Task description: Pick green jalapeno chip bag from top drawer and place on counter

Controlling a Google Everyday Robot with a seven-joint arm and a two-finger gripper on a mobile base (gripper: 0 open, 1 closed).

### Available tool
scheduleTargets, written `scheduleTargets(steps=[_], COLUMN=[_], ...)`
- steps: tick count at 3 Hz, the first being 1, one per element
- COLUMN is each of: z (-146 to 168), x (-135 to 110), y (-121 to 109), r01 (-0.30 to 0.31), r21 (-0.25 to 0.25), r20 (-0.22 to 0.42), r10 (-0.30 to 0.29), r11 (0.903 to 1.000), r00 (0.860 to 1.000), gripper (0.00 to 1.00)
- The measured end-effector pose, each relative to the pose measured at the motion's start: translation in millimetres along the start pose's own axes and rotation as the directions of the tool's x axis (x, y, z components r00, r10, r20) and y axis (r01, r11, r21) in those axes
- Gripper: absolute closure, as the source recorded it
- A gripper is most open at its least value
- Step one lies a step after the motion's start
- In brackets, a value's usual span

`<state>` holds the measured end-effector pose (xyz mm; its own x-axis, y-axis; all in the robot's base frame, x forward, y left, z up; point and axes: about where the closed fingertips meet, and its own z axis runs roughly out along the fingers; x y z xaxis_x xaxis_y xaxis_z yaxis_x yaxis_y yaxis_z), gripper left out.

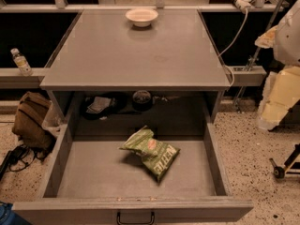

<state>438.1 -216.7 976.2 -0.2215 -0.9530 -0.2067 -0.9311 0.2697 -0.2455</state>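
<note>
The green jalapeno chip bag lies crumpled on the flat grey bottom of the top drawer, slightly right of its middle. The drawer is pulled fully open, and its black handle is at the front edge. The grey counter spreads out above and behind the drawer. A blurred white and cream part of my arm hangs at the right edge, beside the counter. My gripper shows in the camera view.
A white bowl stands at the counter's far edge. A dark shelf with clutter sits behind the drawer. A brown bag and a water bottle are at the left. A white cable hangs at the counter's right.
</note>
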Motion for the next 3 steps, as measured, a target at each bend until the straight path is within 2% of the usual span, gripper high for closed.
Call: scheduleTargets(steps=[1, 2, 3], z=[10, 55, 131], x=[-3, -15, -37], y=[4, 17, 35], r01=[0.004, 0.041, 0.114], r21=[0.003, -0.046, -0.119], r20=[-0.001, 0.040, 0.112], r10=[-0.004, -0.040, -0.101], r11=[1.0000, 0.9981, 0.9864], r00=[1.000, 0.998, 0.989], gripper=[0.00, 0.00, 0.00])
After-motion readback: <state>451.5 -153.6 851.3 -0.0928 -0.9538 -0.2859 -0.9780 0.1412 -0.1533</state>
